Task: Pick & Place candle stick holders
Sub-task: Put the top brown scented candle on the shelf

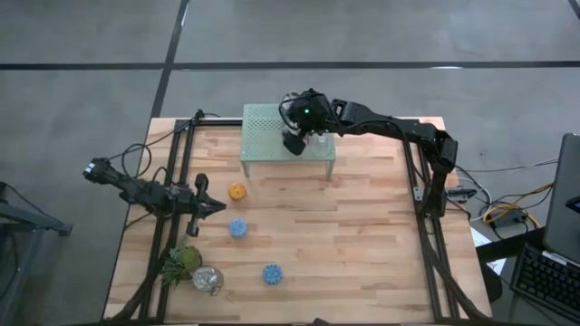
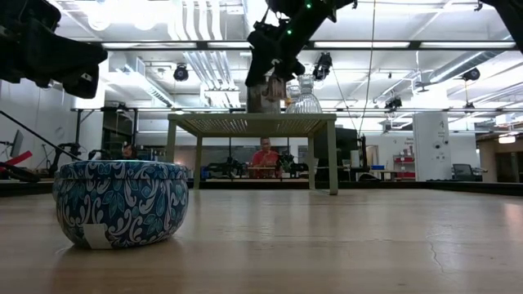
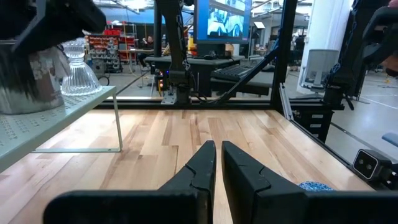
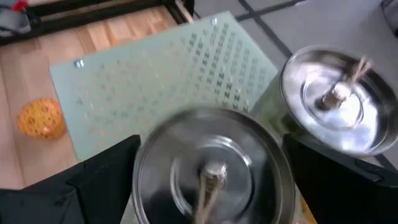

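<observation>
On the pale-green mesh stand (image 1: 267,149) at the table's far side stand a silvery metal holder (image 4: 211,168), a second silvery holder (image 4: 339,99) and a clear glass holder (image 2: 304,100). My right gripper (image 1: 294,140) slants down over the first silvery holder, open wide, one finger on each side of it. An orange holder (image 1: 237,191), two blue holders (image 1: 237,227) (image 1: 272,273) and a glassy one (image 1: 208,279) rest on the table. At the table's left, my left gripper (image 1: 213,206) stays level and shut on nothing. My right gripper comes slanting down from the table's right, its fingers (image 4: 106,180) close beside the silvery holder's round rim (image 4: 146,155) on two opposite sides. I cannot tell whether they touch it. The holder stands upright on the stand's top.
A green leafy plant (image 1: 181,263) lies near the front left corner. Black frame rails (image 1: 172,181) run along both sides of the table. Bare wood lies at the middle and right of the table, in front of the stand.
</observation>
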